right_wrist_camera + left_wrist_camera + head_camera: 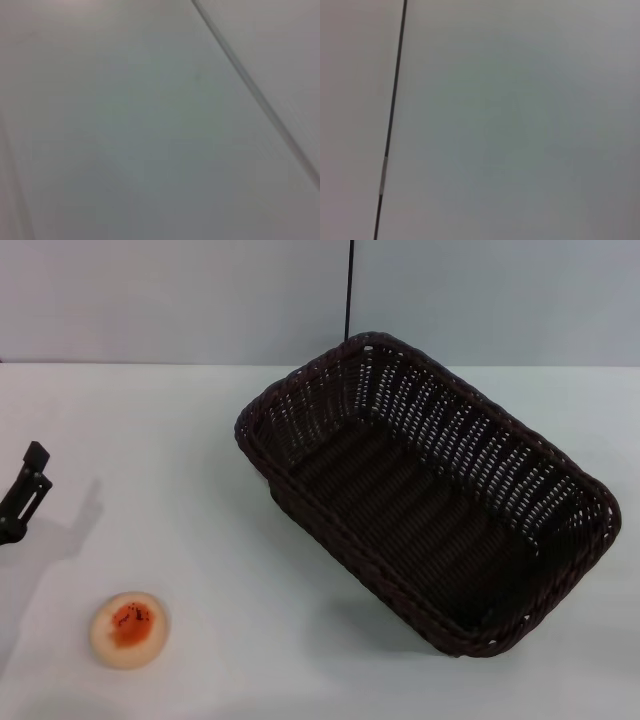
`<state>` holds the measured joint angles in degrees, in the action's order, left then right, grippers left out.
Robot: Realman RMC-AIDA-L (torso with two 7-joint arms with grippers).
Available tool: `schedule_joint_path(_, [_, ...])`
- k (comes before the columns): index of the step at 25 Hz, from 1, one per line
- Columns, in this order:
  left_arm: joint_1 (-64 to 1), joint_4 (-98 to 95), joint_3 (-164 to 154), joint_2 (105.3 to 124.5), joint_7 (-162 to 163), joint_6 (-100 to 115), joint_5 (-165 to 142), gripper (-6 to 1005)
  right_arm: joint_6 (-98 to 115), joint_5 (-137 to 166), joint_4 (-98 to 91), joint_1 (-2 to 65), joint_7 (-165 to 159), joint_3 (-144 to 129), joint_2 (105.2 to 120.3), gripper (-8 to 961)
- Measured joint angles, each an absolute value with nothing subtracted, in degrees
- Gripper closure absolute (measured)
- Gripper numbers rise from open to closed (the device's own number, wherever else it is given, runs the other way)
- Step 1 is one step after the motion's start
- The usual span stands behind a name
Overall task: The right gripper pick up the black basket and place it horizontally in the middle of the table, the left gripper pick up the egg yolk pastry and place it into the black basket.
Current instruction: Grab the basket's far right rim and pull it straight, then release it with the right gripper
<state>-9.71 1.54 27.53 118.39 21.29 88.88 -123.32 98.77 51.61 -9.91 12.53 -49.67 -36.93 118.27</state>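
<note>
Fingertips of the left gripper (24,492) poke in at the far left edge of the head view, a black claw hanging above the table (200,540) and throwing a soft shadow onto the white surface beside it. Only a small part of it shows, so whether its jaws are released or clenched I cannot tell; nothing is visibly held in them.

Nearer the front edge and a little to the right of that claw lies the egg yolk pastry (129,629), a small pale round bun with an orange-red centre, flat on the table, apart from the gripper and well apart from everything else.

Farther right sits the black basket (420,490), large, dark and woven, open side up and nothing inside it. It stands on the table at a slant, one short end toward the back near the middle and the other toward the front right. A thin dark vertical line (350,288) runs down the wall behind its back corner.

The right gripper appears in none of the views. Both wrist views show only a plain pale surface crossed by a thin dark line (392,120).
</note>
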Motion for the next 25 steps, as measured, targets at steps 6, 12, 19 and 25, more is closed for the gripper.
schedule_joint_path(6, [-8.2,1.7,27.9,118.5,21.3,90.1,-123.1,165,97.5,66.6,-31.0,8.6,-74.2,-35.8,116.33,268])
schedule_joint_path(12, [-8.3,1.7,27.9,118.46,21.3,90.0,-123.1,165,99.3,75.7,-48.0,6.9,-91.9,-28.9,117.39,269])
schedule_joint_path(19, [-7.4,2.2,28.0,118.43,21.4,90.5,-123.0,166,101.9,77.5,-55.6,7.2,-100.7,-21.9,118.18,268])
schedule_joint_path(25, [-7.8,2.2,27.7,118.23,21.5,91.1,-123.3,166,101.1,100.7,-73.2,14.3,-123.9,-21.8,114.15,268])
